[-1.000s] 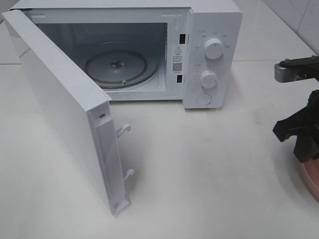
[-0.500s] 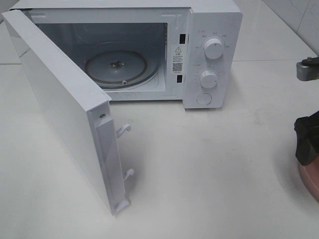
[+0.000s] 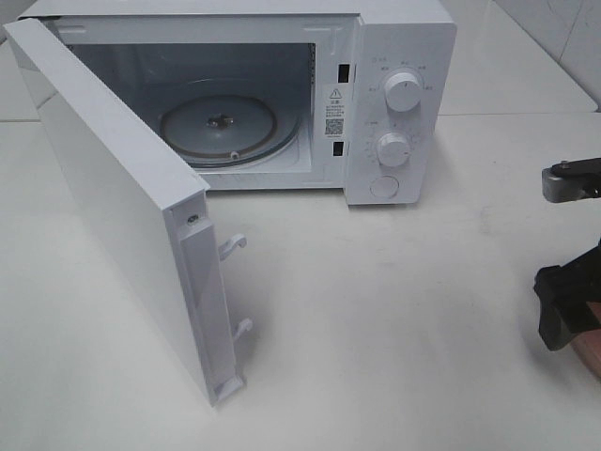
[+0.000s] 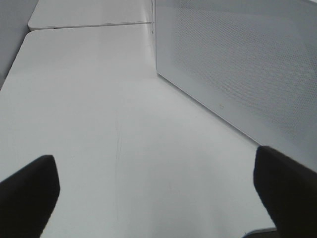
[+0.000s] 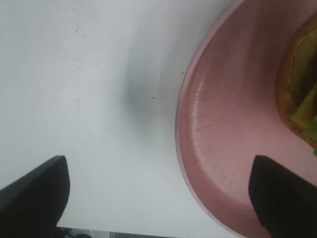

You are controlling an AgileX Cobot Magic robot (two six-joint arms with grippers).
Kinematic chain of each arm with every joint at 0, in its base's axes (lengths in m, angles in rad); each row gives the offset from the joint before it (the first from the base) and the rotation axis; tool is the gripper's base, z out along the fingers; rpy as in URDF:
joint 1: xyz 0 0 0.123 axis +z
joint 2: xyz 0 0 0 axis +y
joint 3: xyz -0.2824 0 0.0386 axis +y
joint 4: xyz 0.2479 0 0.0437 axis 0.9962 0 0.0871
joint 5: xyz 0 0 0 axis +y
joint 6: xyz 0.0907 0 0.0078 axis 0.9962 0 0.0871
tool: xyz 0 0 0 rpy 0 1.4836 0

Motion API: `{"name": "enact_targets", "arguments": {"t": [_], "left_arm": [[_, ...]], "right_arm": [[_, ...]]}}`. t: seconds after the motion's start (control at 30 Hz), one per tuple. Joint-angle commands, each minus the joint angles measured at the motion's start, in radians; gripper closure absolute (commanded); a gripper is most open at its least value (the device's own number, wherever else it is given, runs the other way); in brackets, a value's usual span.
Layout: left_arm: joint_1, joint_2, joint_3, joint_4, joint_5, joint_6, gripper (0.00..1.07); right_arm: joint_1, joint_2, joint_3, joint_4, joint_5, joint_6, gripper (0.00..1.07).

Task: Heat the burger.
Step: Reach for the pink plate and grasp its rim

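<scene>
While the right hand (image 5: 158,196) hangs wide open over the plate (image 5: 223,148) rim, the burger (image 5: 297,94) lies just beside it; the open left hand (image 4: 158,198) is far off.

Exterior high: mounted above and in front, tilted down on the table (image 3: 394,310). The whole microwave (image 3: 413,33) and its open door (image 3: 113,188) are in frame, at mid distance.
Left wrist: low over the table, faces along it toward the door's perforated outer face, near.
Right wrist: faces straight down, very close. Shows table, pink plate (image 5: 213,148) and a sliver of burger (image 5: 297,84).
Shared: exterior and left wrist share door and table. Exterior and right wrist share the plate, at the exterior view's right edge.
</scene>
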State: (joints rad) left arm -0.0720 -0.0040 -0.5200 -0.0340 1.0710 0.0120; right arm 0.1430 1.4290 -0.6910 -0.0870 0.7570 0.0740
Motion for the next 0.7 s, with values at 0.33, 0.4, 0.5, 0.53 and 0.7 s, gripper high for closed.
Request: {"name": "enact_targets", "arguments": {"t": [0.33, 0.4, 0.5, 0.53, 0.7], "left_arm": [[0.001, -0.018, 0.003, -0.001, -0.003, -0.005, 0.07], [0.001, -0.018, 0.003, -0.001, -0.003, -0.005, 0.07], [0.001, -0.018, 0.003, -0.001, -0.003, -0.005, 0.07], [0.001, -0.018, 0.003, -0.001, -0.003, -0.005, 0.07], [0.001, -0.018, 0.003, -0.001, -0.003, -0.005, 0.07]], "right_arm": [[-0.003, 0.133, 0.019, -0.015, -0.147, 0.054, 0.17], [-0.003, 0.152, 0.019, -0.015, -0.162, 0.055, 0.17], [-0.003, 0.180, 0.019, -0.015, -0.186, 0.055, 0.18], [-0.003, 0.198, 0.019, -0.015, -0.196, 0.055, 0.18], [-0.003, 0.237, 0.019, -0.023, -0.226, 0.057, 0.19]]}}
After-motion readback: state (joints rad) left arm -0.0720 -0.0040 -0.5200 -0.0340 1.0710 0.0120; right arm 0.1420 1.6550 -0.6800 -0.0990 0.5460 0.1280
